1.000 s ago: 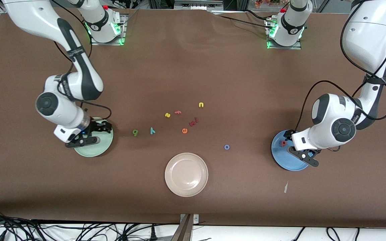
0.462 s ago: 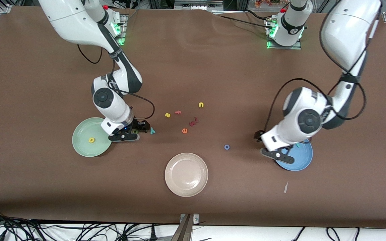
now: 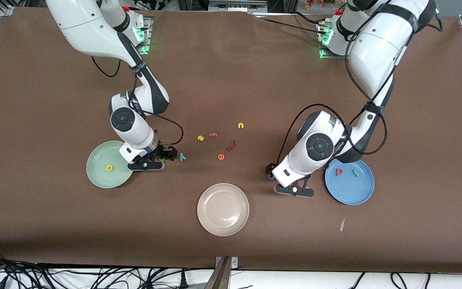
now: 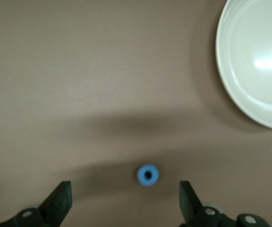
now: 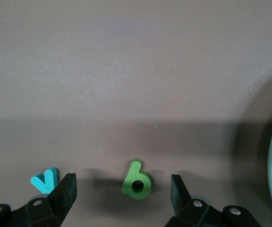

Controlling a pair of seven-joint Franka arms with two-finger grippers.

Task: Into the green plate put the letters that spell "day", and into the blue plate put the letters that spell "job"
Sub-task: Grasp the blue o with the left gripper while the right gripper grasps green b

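My right gripper [image 3: 159, 159] [image 5: 123, 195] is open and low over the table, with the dark green letter [image 5: 137, 179] between its fingers and touching neither. The teal y [image 3: 182, 156] [image 5: 45, 179] lies just outside one finger. Beside them, the green plate [image 3: 98, 176] holds the yellow round-bowled letter [image 3: 110, 167]. My left gripper [image 3: 282, 180] [image 4: 125, 204] is open over the blue ring "o" [image 4: 148, 174] [image 3: 271, 176], which lies flat between its fingers. The blue plate [image 3: 351, 194] holds the salmon-red letter [image 3: 339, 171] and the teal j [image 3: 355, 172].
A beige plate [image 3: 223, 224] [image 4: 230, 71] sits nearer the front camera, mid-table. Loose letters lie in the middle: yellow n [image 3: 240, 125], yellow s [image 3: 200, 138], pink f [image 3: 213, 135], orange e [image 3: 221, 157] and dark red pieces [image 3: 231, 147]. A paper scrap [image 3: 342, 224] lies near the blue plate.
The right gripper left the green plate, where the yellow letter now lies, and moved to the dark green letter. The left gripper swung from the blue plate to the blue "o".
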